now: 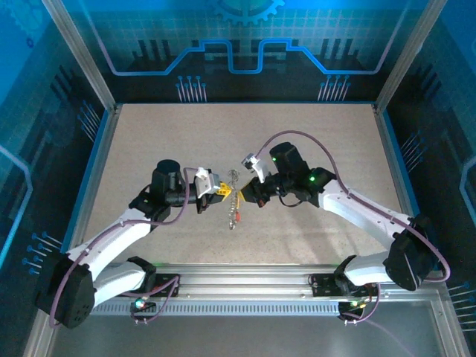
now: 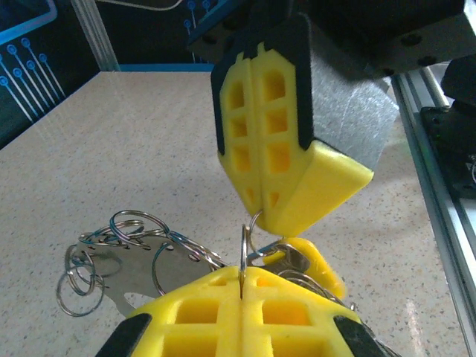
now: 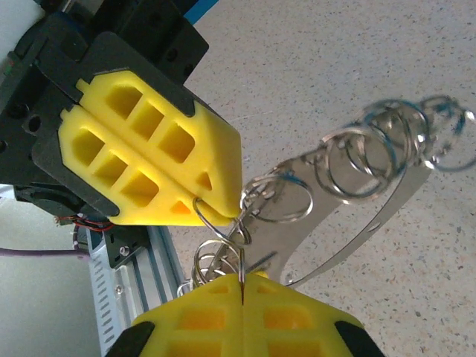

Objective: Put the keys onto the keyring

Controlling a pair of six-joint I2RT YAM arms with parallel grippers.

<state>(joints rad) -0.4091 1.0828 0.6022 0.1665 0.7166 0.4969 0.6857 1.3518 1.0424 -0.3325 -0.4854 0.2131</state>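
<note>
My left gripper (image 2: 244, 281) is shut on a thin silver ring (image 2: 245, 249) of the keyring, which stands edge-on between its yellow pads. Facing it tip to tip, my right gripper (image 2: 262, 202) is shut on a second linked ring (image 3: 242, 262). In the top view the two grippers (image 1: 223, 191) (image 1: 245, 195) meet above mid-table, and a short chain (image 1: 236, 210) hangs between them. A key with a yellow head (image 2: 321, 266) dangles just behind the left fingers. A shiny curved band (image 3: 372, 216) carrying several rings hangs from the cluster. A red-headed key can be made out.
The speckled tabletop (image 1: 312, 141) lies below the hanging cluster. An aluminium rail (image 1: 245, 286) runs along the near edge by the arm bases. Blue-lit walls (image 1: 238, 52) enclose the back and sides.
</note>
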